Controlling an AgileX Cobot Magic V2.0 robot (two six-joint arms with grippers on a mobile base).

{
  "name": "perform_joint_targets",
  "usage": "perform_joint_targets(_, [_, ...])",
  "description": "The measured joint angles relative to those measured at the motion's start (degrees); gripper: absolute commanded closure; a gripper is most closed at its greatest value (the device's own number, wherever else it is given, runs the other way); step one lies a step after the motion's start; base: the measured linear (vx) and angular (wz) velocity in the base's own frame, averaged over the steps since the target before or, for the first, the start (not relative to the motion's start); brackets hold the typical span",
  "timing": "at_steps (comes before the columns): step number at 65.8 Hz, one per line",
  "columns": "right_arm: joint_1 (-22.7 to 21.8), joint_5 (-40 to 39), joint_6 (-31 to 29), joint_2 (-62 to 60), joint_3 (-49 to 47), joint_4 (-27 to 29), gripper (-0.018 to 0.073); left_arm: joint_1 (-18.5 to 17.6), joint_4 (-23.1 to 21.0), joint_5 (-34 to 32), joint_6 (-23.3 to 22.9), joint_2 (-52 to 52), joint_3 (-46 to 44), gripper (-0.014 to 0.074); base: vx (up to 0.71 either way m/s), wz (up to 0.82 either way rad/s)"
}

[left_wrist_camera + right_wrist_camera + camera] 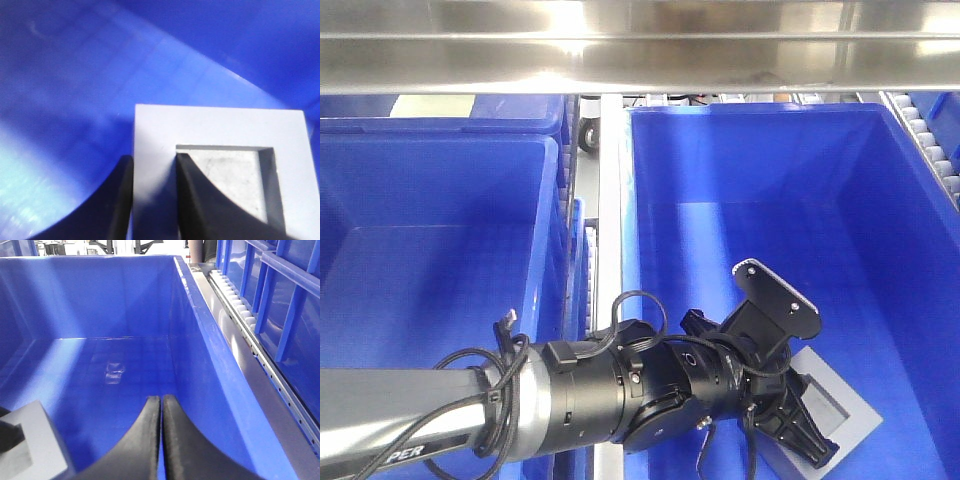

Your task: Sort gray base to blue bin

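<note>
Left tool (152, 200) clamped on the gray base (220, 150), one finger outside its wall, one in the recessed window; base low inside the right-hand blue bin (760, 160). Right tool (161, 440) pressed together, empty, beside the base.

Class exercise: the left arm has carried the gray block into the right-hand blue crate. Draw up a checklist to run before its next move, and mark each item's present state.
1. Light gray matte block with recessed window is inside the large bright blue plastic crate: ok.
2. Left gripper has its fingers astride the block's wall: ok.
3. Block resting on the crate floor: cannot tell.
4. Floor around the block free of other items: ok.
5. Right gripper shut, apart from the block: ok.
</note>
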Motion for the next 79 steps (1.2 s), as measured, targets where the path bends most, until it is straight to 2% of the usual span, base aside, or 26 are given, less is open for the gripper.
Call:
perform_joint_targets(9, [0.0, 0.0, 0.0, 0.0, 0.0, 0.0, 0.0564, 0.0, -0.06, -0.62, 0.0, -0.12, 0.0, 0.019, 0.0, 0.0])
perform_joint_targets(19, [0.0, 0.0, 0.0, 0.0, 0.0, 0.0, 0.0564, 0.0, -0.46, 0.67, -0.14, -1.66, 0.0, 0.0189, 0.0, 0.0])
perform_joint_targets(22, [0.0, 0.0, 0.0, 0.0, 0.0, 0.0, 0.0564, 0.0, -0.52, 1.7, -0.31, -2.95, 0.0, 0.0238, 0.0, 0.0])
perform_joint_targets(27, [0.0, 0.0, 0.0, 0.0, 0.0, 0.0, 0.0564, 0.0, -0.65, 3.31, -0.54, -5.17, 0.06, 0.0374, 0.0, 0.0])
perform_joint_targets(30, [0.0, 0.0, 0.0, 0.0, 0.0, 0.0, 0.0564, 0.0, -0.65, 3.62, -0.54, -7.04, 0.66, 0.0511, 0.0, 0.0])
perform_joint_targets(33, [0.0, 0.0, 0.0, 0.0, 0.0, 0.0, 0.0564, 0.0, -0.65, 3.7, -0.54, -8.86, 1.54, 0.0608, 0.0, 0.0])
perform_joint_targets(52, [0.0, 0.0, 0.0, 0.0, 0.0, 0.0, 0.0564, 0.0, -0.7, -0.71, -1.65, -24.44, 15.25, 0.0604, 0.0, 0.0])
perform_joint_targets(79, [0.0, 0.09, 0.0, 0.0, 0.0, 0.0, 0.0564, 0.0, -0.7, -4.09, -1.88, -59.58, 39.05, 0.0604, 0.0, 0.0])
